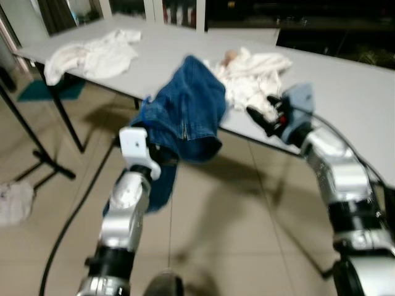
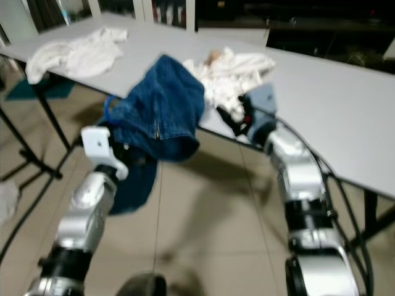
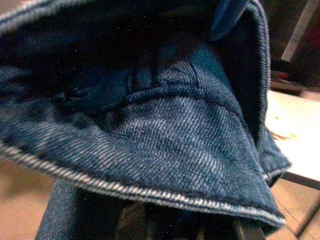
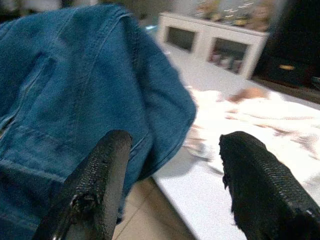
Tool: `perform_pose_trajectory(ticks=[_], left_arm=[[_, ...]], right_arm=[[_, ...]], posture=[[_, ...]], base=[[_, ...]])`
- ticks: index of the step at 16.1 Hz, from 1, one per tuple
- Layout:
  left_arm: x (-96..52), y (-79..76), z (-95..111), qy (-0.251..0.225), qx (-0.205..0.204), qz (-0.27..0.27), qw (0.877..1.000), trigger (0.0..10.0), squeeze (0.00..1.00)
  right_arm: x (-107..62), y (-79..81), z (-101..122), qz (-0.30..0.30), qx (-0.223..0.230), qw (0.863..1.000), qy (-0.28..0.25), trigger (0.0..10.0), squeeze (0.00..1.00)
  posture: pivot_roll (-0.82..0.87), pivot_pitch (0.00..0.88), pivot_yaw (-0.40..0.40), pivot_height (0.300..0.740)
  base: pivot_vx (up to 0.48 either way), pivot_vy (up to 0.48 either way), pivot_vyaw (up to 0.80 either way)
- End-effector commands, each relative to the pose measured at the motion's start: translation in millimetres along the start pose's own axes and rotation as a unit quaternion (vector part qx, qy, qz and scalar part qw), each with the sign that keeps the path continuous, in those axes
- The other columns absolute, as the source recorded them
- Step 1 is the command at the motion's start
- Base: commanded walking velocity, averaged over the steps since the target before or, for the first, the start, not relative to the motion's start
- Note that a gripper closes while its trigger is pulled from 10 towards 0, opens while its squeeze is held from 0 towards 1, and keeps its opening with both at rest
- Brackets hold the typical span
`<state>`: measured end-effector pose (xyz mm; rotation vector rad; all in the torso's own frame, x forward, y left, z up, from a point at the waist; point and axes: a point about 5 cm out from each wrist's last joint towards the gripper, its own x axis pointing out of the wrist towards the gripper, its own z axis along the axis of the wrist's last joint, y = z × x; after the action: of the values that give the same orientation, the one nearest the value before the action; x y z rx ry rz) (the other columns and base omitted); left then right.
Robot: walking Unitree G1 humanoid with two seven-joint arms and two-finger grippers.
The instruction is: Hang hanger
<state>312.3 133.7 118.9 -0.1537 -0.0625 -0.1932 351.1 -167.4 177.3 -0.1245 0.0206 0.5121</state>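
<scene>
One denim garment (image 1: 185, 114) over left tool — two white cloths (image 1: 92, 55) on table (image 1: 345, 92).

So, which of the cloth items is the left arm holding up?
The blue denim garment, draped over the left gripper. The two white cloth piles lie on the table.

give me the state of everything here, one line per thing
denim garment: bunched, lifted off the table on the left arm, hanging past the edge
left gripper: buried in the denim, fingers hidden
right gripper: open, empty, at the table edge
white cloth pile: crumpled on the table
second white cloth: crumpled, far end
table: standing
</scene>
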Motion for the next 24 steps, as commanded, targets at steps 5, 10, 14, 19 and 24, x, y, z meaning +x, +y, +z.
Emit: perform_pose_trajectory(ticks=[5, 10, 14, 19, 24], left_arm=[[1.5, 0.4, 10.3, 0.001, 0.002, 0.02, 1.0, 10.0, 0.0], [-1.1, -1.3, 14.9, 0.004, -0.066, 0.015, 0.998, 10.0, 0.0], [-3.1, -1.6, 10.7, 0.022, -0.047, 0.03, 0.998, 10.0, 0.0], [-14.2, 10.1, 14.5, 0.008, -0.061, 0.088, 0.994, 10.0, 0.0], [-20.1, 12.5, 6.6, 0.014, -0.044, 0.15, 0.988, 10.0, 0.0]], right_arm=[[5.3, 7.8, 0.0, 0.023, -0.009, 1.0, 0.003, 10.0, 0.0], [7.0, 18.4, -3.5, 0.049, -0.007, 0.999, 0.002, 10.0, 0.0], [8.2, 29.9, -8.1, 0.069, -0.001, 0.998, 0.004, 10.0, 0.0], [8.5, 43.9, -15.2, 0.094, 0.013, 0.995, 0.006, 10.0, 0.0], [11.6, 45.4, -20.4, 0.092, 0.031, 0.995, 0.004, 10.0, 0.0]], posture=[[0.03, 0.0, 0.045, 0.74], [0.03, 0.004, 0.043, 0.74], [0.05, 0.006, 0.047, 0.74], [0.09, 0.026, 0.024, 0.74], [0.13, 0.025, 0.006, 0.74]], base=[[0.0, 0.0, 0.73], [0.0, 0.0, 0.73], [0.0, 0.0, 0.73], [0.0, 0.0, 0.73], [0.0, 0.0, 0.58]])
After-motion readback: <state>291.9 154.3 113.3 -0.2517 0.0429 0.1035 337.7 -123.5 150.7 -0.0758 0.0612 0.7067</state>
